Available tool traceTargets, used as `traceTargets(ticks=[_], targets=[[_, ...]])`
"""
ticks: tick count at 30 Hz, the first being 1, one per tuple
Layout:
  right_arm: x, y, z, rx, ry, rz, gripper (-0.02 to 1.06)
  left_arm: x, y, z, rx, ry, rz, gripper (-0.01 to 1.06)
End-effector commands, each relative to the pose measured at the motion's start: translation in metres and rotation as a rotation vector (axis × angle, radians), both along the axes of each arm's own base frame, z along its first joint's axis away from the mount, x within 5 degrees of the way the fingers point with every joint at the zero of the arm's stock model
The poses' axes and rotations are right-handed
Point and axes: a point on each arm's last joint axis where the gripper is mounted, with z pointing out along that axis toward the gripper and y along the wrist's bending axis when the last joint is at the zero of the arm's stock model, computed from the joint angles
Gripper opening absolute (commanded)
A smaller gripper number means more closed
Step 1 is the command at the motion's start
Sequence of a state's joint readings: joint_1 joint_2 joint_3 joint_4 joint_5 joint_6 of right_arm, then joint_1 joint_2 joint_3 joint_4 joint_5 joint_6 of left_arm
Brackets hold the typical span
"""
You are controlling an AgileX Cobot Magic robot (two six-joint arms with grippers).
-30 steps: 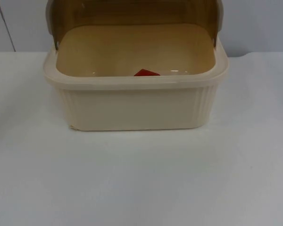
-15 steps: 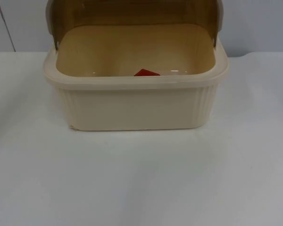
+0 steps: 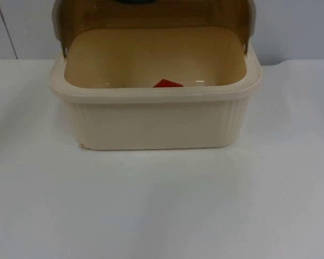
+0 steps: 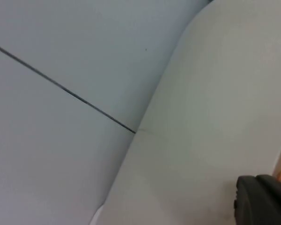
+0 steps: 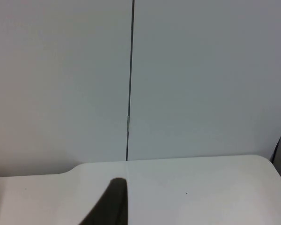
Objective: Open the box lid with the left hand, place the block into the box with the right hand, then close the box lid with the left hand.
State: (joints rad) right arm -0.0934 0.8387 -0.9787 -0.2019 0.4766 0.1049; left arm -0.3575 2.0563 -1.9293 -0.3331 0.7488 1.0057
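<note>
The cream ribbed box (image 3: 154,127) stands at the middle back of the table. Its brown see-through lid (image 3: 151,16) is swung up and back, leaving the box open. The red block (image 3: 167,83) lies inside on the box floor, close to the front wall, with just its top edge peeking over the rim. My left gripper (image 4: 264,201) is at the raised lid. My right gripper (image 5: 112,204) faces the wall across a strip of bare table. A dark teal shape (image 3: 132,1) sits at the lid's upper edge; what it is cannot be made out.
The grey partition wall (image 3: 291,27) runs right behind the box. White table (image 3: 162,205) stretches in front of the box and to both of its sides.
A dark teal shape has come into sight at the top of the lid. The box, lid and red block have not moved.
</note>
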Motion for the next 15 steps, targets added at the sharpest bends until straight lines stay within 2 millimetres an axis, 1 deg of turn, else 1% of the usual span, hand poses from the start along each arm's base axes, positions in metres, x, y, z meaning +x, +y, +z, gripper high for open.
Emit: traceTargets(ticks=[1,8,11,12,13,15], targets=[[-0.001,0.000,0.000,0.000,-0.003,-0.003,1.04,-0.005,-0.003,-0.005,0.001,0.056,-0.025,0.00],[-0.002,0.000,-0.001,0.001,0.003,-0.004,1.04,-0.012,-0.006,-0.008,0.016,0.120,-0.042,0.00],[-0.002,-0.001,-0.002,0.003,0.014,-0.007,1.04,-0.019,-0.012,-0.012,0.023,0.137,-0.057,0.00],[-0.002,-0.001,-0.002,0.003,0.016,-0.007,1.04,-0.023,-0.016,-0.017,0.030,0.135,-0.062,0.00],[-0.002,-0.001,-0.002,0.003,0.016,-0.007,1.04,-0.023,-0.016,-0.017,0.030,0.135,-0.062,0.00],[-0.002,-0.001,-0.003,0.004,0.027,-0.009,1.04,-0.033,-0.019,-0.027,0.064,0.124,-0.066,0.00]])
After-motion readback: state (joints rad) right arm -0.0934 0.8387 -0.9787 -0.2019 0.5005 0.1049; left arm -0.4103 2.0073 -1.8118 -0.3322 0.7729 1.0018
